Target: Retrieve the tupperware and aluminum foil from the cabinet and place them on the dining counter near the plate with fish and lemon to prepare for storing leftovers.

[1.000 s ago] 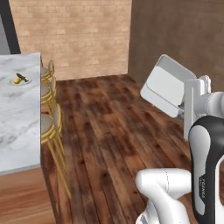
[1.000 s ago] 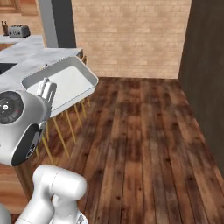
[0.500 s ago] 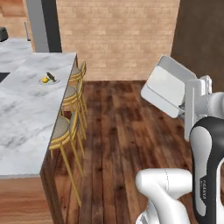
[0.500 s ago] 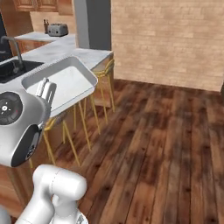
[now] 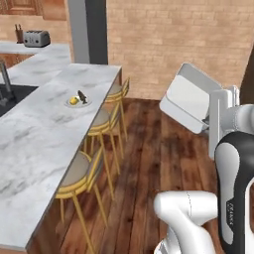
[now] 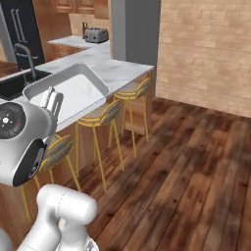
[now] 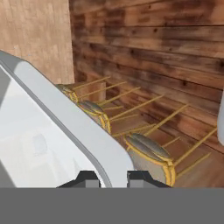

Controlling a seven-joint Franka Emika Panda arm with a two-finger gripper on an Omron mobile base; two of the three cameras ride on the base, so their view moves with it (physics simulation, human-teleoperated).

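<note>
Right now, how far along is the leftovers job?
Done: the tupperware is out of the cabinet. In hand: the gripper jaws are shut on its rim, carried tilted above the wood floor. Left: set it on the dining counter near the plate with fish and lemon; no foil lies there yet.

The tupperware (image 5: 186, 98), a shallow pale grey-white tub with rounded corners and flared rim, is held tilted in the air above the wooden floor, apart from the counter (image 5: 44, 134). The plate (image 5: 77, 102), bearing a brown fish and a lemon piece, sits on the veined marble counter near its stool-side edge.
</note>
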